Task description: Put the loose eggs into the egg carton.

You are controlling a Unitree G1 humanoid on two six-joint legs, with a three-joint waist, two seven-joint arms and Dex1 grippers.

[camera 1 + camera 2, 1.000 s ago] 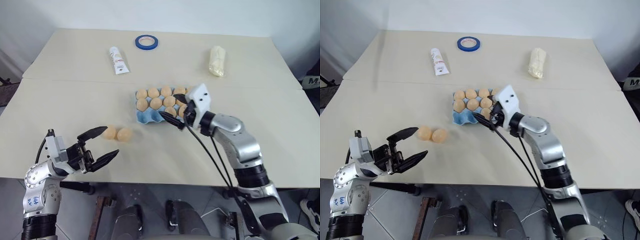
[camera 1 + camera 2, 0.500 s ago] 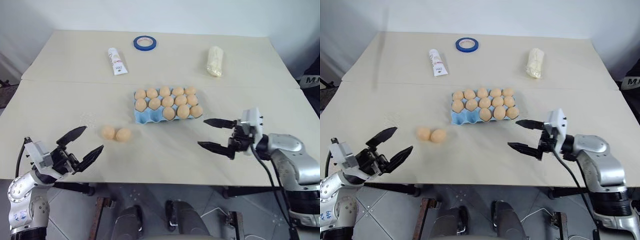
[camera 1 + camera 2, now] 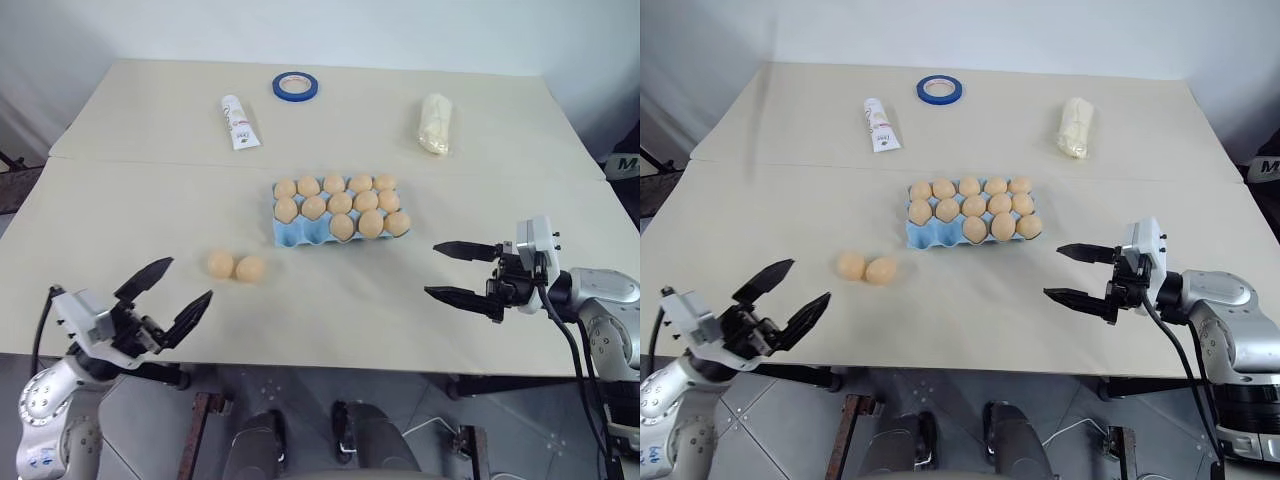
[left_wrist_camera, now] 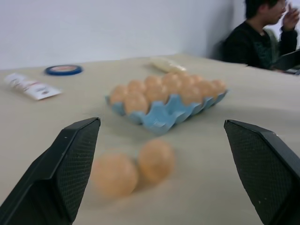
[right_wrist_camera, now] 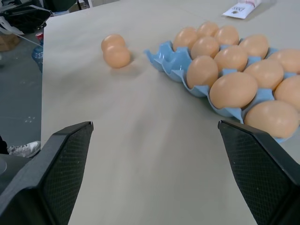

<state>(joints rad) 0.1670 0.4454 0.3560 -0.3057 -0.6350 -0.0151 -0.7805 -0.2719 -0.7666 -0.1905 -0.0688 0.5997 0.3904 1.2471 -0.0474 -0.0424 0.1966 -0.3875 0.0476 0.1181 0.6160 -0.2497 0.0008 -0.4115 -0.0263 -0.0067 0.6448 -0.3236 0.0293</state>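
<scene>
Right tool (image 3: pixel 462 272) has swung off the egg carton (image 3: pixel 290 233) toward the right tabletop (image 3: pixel 330 310) edge, spread and empty. Head view: two loose eggs (image 3: pixel 235 266) lie touching, left of carton; two near-left cups vacant. Left tool (image 3: pixel 170 295) released, near them. Left wrist view: eggs between its fingers' line. Risk: one finger nudging the pair could roll an egg off the near edge.

Smooth matt eggs (image 3: pixel 234 266), moulded blue carton (image 3: pixel 293 234), matt beige table (image 3: pixel 330 300)
</scene>
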